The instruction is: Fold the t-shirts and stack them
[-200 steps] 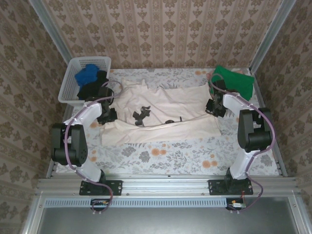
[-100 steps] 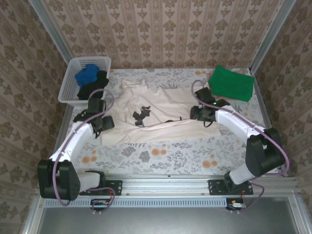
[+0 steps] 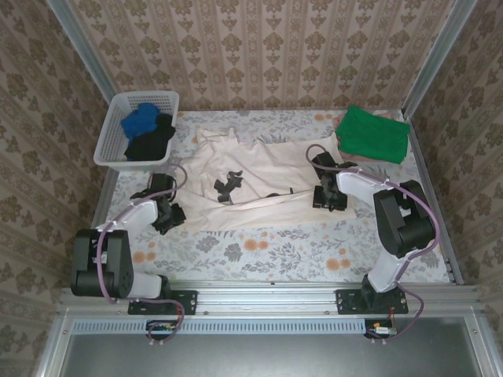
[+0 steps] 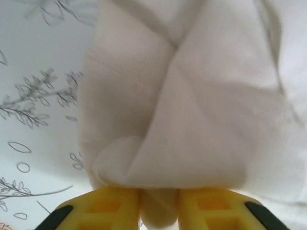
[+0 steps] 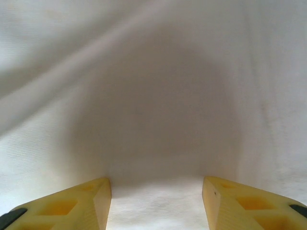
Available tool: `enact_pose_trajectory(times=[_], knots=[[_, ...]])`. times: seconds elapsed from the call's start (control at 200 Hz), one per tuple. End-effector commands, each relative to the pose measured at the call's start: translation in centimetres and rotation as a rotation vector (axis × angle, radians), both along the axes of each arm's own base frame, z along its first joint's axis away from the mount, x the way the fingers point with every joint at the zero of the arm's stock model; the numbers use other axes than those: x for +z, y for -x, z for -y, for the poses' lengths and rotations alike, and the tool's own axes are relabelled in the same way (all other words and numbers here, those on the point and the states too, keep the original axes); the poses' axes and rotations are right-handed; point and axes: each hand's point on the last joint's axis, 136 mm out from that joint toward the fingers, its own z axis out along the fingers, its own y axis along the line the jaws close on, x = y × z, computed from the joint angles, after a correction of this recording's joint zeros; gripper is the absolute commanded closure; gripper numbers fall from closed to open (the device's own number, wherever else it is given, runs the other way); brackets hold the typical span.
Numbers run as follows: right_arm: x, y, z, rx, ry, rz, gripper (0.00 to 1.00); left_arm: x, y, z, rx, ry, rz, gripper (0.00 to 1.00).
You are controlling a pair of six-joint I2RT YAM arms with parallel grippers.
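Note:
A large cream t-shirt [image 3: 263, 169] with a black print lies spread across the middle of the table. My left gripper [image 3: 168, 214] is low at the shirt's near left edge, its yellow fingers [image 4: 108, 208] shut on a fold of cream cloth [image 4: 192, 120]. At the shirt's right edge my right gripper [image 3: 328, 198] hangs open, yellow fingers [image 5: 81, 203] wide apart just over flat cream cloth [image 5: 158, 120]. A folded green t-shirt [image 3: 373, 135] lies at the back right. Blue [image 3: 141, 119] and black [image 3: 151, 141] t-shirts sit in the basket.
A white lattice basket [image 3: 110, 145] stands at the back left. The table wears a floral cloth [image 3: 267, 247], bare along the near side. Metal frame posts and patterned walls close in the sides and back.
The left gripper dropped back toward the near left and closed on the shirt's edge. The right gripper opened and moved inward, and the shirt's right side still lies where it was.

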Motion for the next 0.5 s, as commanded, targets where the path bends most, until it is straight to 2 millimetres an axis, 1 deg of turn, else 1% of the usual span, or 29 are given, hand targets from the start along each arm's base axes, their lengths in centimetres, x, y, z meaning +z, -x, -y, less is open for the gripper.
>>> enact_pose_trajectory(times=[0.0,0.03,0.11,0.19,0.25,0.275,0.33,0.375,0.41,0.495], knots=[[-0.5,2.2,1.2,-0.079,-0.029,-0.061,0.47,1.3,-1.6,-1.0,0.013,-0.006,0.053,0.95],[-0.6,2.4,1.5,-0.090,-0.033,-0.063,0.48,1.4,-1.5,-1.2,0.017,-0.003,0.053,1.00],[-0.9,2.9,2.1,-0.113,-0.045,-0.076,0.54,1.5,-1.2,-1.8,0.038,-0.001,0.049,1.00],[-1.0,3.7,2.5,-0.133,-0.053,-0.084,0.56,1.3,-0.4,-2.4,0.067,0.007,0.047,1.00],[-1.2,4.2,2.2,-0.153,-0.091,-0.087,0.56,1.0,0.2,-2.9,0.093,0.007,0.046,1.00],[-1.3,4.5,1.8,-0.157,-0.121,-0.090,0.57,0.8,0.5,-3.2,0.108,0.010,0.042,1.00],[-1.1,5.1,1.5,-0.166,-0.140,-0.089,0.58,0.5,1.1,-3.5,0.132,0.024,0.035,1.00],[-0.8,5.4,1.4,-0.173,-0.155,-0.082,0.59,0.4,1.2,-3.5,0.137,0.044,0.041,1.00],[-0.3,5.7,1.7,-0.177,-0.133,-0.076,0.60,0.4,1.3,-3.5,0.138,0.050,0.043,1.00],[1.7,5.6,2.9,-0.178,-0.090,-0.026,0.60,0.4,1.7,-3.4,0.140,0.053,0.036,0.99]])
